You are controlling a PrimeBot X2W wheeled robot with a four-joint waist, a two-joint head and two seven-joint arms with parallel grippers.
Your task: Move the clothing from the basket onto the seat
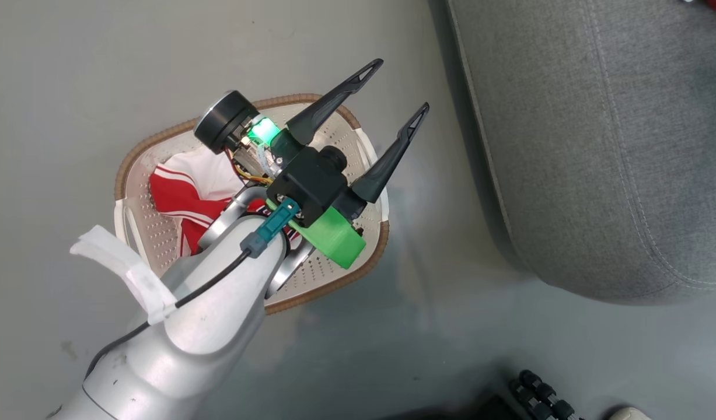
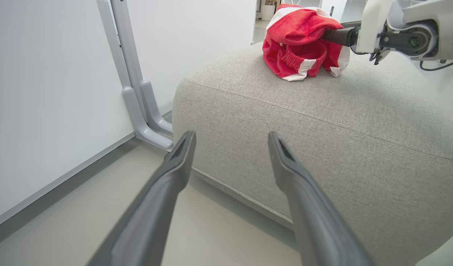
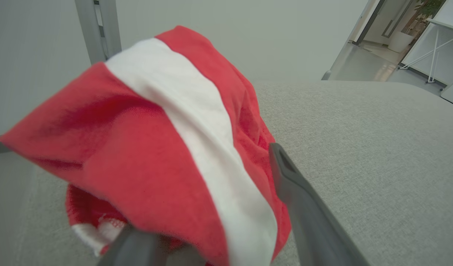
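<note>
The left forearm (image 1: 206,303) is pale and rises from the lower left of the head view, bent at the wrist (image 1: 311,181), which carries a black housing and a green part. The left gripper (image 1: 398,87) points up and to the right, its two long dark fingers (image 1: 334,99) spread wide with nothing between them. The right gripper (image 3: 232,147) also has its fingers (image 3: 304,214) apart; one tip is covered, the other shows clearly
</note>
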